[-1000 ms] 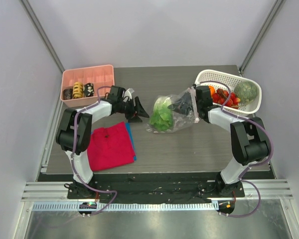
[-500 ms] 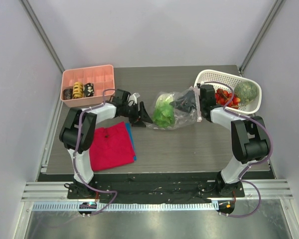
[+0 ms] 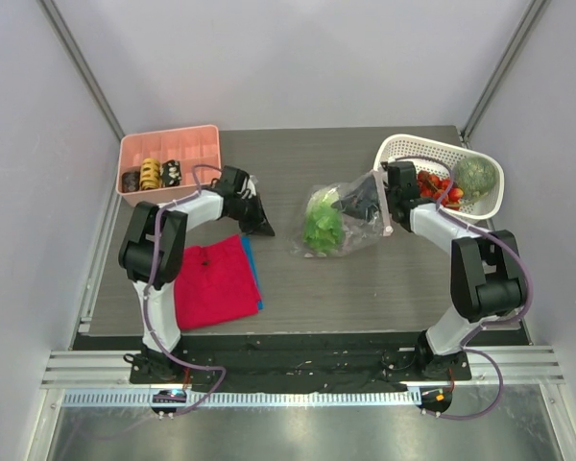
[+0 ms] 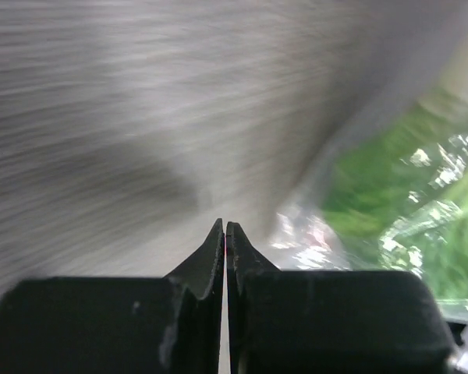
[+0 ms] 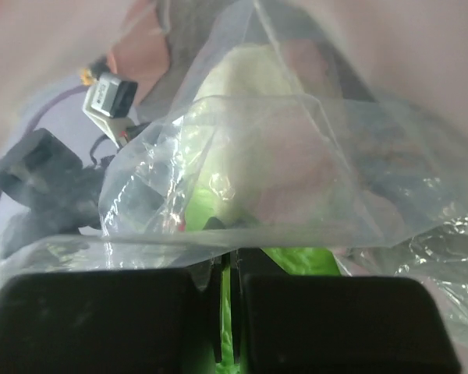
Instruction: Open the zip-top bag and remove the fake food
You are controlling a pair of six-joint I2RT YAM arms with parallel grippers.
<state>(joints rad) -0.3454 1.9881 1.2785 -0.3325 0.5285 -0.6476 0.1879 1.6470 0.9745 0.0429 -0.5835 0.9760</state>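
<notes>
clearly, the left end effector (image 3: 261, 227) has its two dark fingers (image 4: 209, 253) pressed together with no gap and nothing between them. it sits low over the grey wood-grain counter (image 3: 365, 288), apart from the bag, with the red folded cloth (image 3: 214, 281) just beside it; the left wrist view is blurred, yet it shows only bare counter ahead of the tips and the bag off to the right.

the right end effector (image 3: 358, 204) reaches into the mouth of the clear crinkly plastic zip-top bag (image 3: 344, 219), its fingers nearly meeting at the green vegetable inside in the right wrist view (image 5: 226, 265). the zip-top bag lies mid-counter, between the two arms, its open end raised toward the white lattice plastic basket (image 3: 408, 149). a green leafy toy vegetable (image 3: 322, 226) sits inside the bag at the closed end, by the fingertips.

inside the basket lie a cluster of red toy berries (image 3: 430, 182) and a round green toy vegetable (image 3: 473, 175). a pink compartment tray (image 3: 187, 139) stands at the far left.
</notes>
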